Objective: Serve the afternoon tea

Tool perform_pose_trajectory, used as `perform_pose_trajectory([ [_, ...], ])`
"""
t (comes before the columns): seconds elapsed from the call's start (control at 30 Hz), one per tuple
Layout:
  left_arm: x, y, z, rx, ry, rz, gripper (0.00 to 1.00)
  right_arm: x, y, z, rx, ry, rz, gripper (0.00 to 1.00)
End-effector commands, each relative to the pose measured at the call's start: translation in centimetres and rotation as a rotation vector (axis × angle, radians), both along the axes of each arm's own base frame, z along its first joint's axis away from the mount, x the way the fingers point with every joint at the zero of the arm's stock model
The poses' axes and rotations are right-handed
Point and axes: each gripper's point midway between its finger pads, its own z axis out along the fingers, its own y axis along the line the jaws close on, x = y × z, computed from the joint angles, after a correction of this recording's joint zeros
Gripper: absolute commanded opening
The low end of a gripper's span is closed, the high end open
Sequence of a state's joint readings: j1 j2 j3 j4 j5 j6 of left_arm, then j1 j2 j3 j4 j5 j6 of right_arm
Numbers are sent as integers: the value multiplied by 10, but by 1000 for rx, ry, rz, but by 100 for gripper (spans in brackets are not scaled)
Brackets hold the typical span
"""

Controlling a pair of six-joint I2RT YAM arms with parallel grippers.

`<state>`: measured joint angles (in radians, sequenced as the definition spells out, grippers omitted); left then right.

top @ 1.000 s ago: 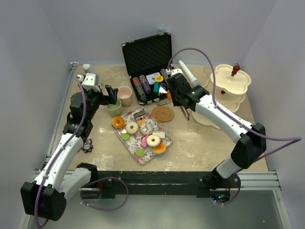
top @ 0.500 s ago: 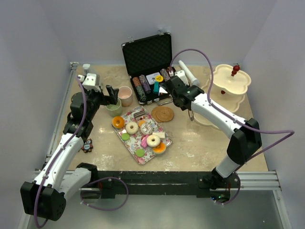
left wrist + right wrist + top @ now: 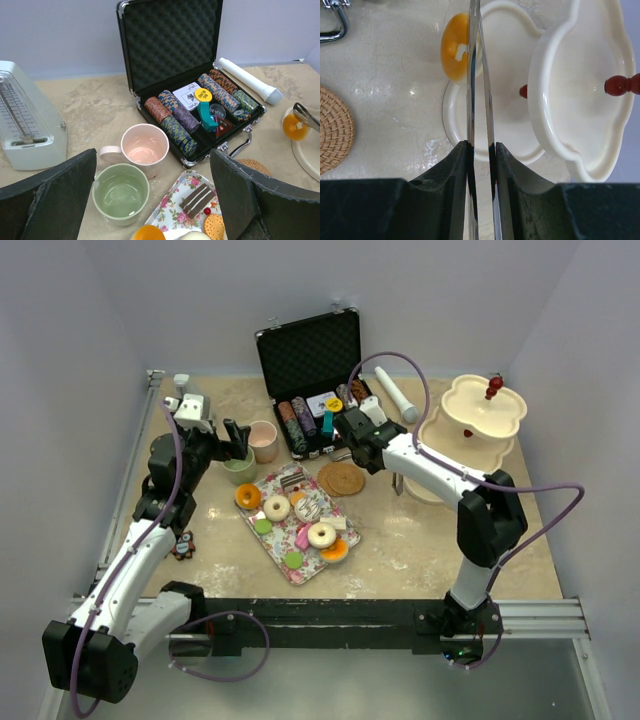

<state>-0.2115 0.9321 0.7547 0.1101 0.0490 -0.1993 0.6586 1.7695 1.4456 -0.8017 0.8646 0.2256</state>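
Risk of tipping donut [image 3: 454,47] off bottom rim of stand [image 3: 510,130] by opening tongs [image 3: 477,75] too soon; right gripper [image 3: 481,147] pinching tongs beside stand, left gripper [image 3: 152,155] spread, well apart

An open black case [image 3: 308,358] of poker chips [image 3: 172,112] is seen behind a floral tray [image 3: 167,216], with a woven coaster [image 3: 342,478] near it.

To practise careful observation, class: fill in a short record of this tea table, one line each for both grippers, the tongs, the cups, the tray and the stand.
left gripper: open, empty, above the cups
right gripper: shut on the tongs
tongs: tips at an orange donut by the lowest tier of the stand
cups: green cup and pink cup side by side, both empty
tray: carries small sweets
stand: top tier bare
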Motion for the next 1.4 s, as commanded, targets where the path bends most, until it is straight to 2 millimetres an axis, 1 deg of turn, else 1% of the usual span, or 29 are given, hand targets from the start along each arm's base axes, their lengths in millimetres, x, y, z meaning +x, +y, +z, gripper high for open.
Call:
perform_pose_trajectory([
  [0.0, -2, -3, 17, -11, -51, -11, 100, 7, -11, 20, -26, -90, -65, 27],
  [0.13, -2, -5, 17, -8, -52, -14, 100, 10, -14, 16, -71, -92, -81, 26],
  [0.37, -3, -7, 16, -5, -51, -19, 100, 11, -24, 24, -118, -125, -114, 26],
  [0.57, -3, -9, 15, -3, -47, -24, 100, 12, -29, 11, -161, -96, -119, 27],
  [0.7, -2, -9, 13, 0, -41, -19, 100, 15, -35, -1, -178, -62, -124, 28],
  [0.9, -2, -10, 12, 3, -39, -21, 100, 15, -44, -9, -215, -45, -138, 28],
  [1.07, -1, -12, 10, 3, -31, -24, 100, 15, -44, -15, -219, -25, -129, 29],
  [1.13, -1, -13, 10, 3, -31, -25, 100, 16, -43, -16, -215, -23, -127, 30],
  [1.17, -1, -12, 11, 3, -32, -24, 100, 16, -42, -17, -210, -22, -127, 33],
  [1.27, -1, -13, 10, 3, -29, -25, 100, 16, -41, -17, -201, -22, -128, 45],
  [1.37, -1, -14, 10, 3, -29, -28, 100, 16, -41, -16, -190, -29, -132, 54],
])
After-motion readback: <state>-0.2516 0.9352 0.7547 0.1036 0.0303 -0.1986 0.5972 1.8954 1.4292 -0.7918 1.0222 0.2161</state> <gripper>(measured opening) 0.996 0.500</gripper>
